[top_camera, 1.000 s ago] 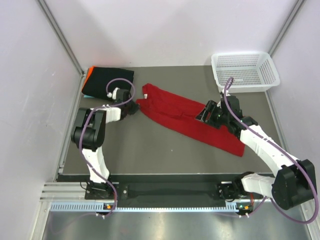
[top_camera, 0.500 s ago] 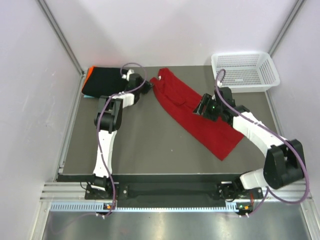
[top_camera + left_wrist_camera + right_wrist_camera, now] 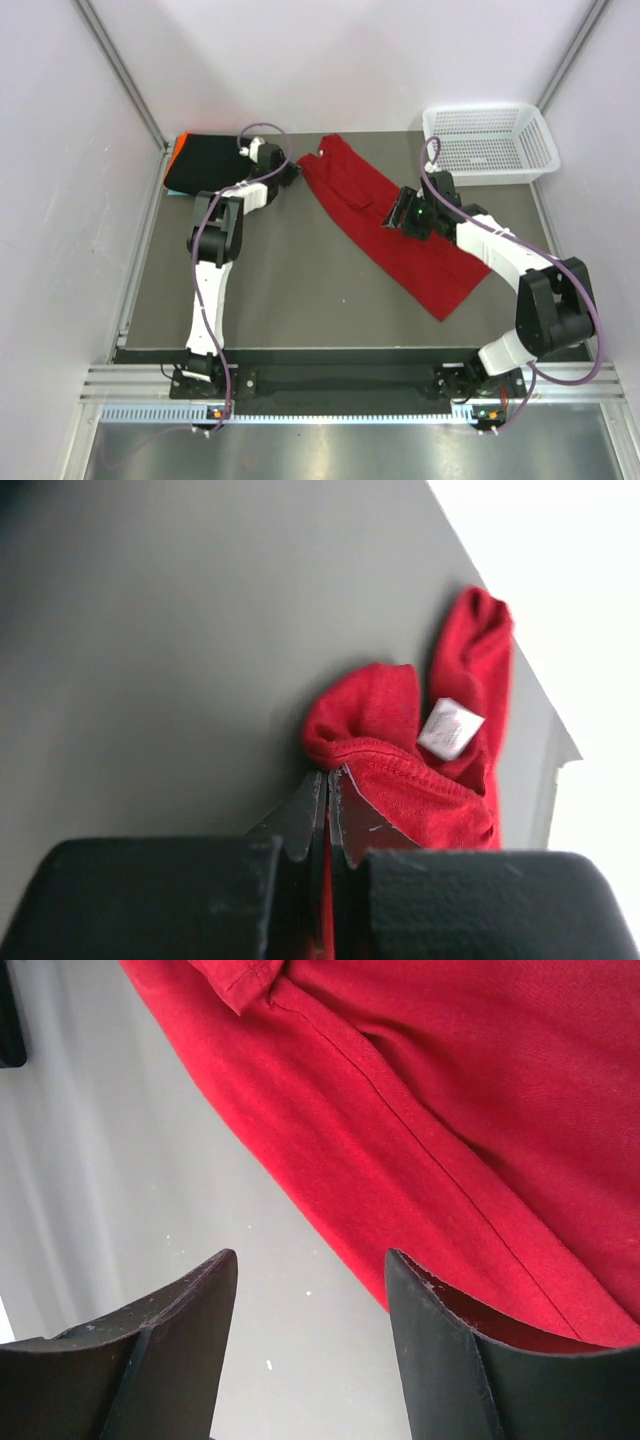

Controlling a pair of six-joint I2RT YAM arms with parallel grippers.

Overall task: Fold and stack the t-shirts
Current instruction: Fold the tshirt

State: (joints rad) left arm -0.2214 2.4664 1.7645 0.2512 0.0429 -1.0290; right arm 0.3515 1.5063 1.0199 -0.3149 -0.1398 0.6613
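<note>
Pinching the red t-shirt [image 3: 415, 262] by its collar, the left gripper [image 3: 328, 780] is clenched; the shirt lies diagonally across the table [image 3: 300, 290]. Over its long edge the right gripper [image 3: 310, 1260] hangs released; grey tabletop beside.

Left arm [image 3: 213, 245] stretched far forward, left fingers [image 3: 300, 818] pressed together; right fingers [image 3: 175, 1345] held apart.

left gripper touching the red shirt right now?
Touching. The left wrist view shows the left gripper shut, with a fold of the red shirt pinched between its fingertips.
</note>
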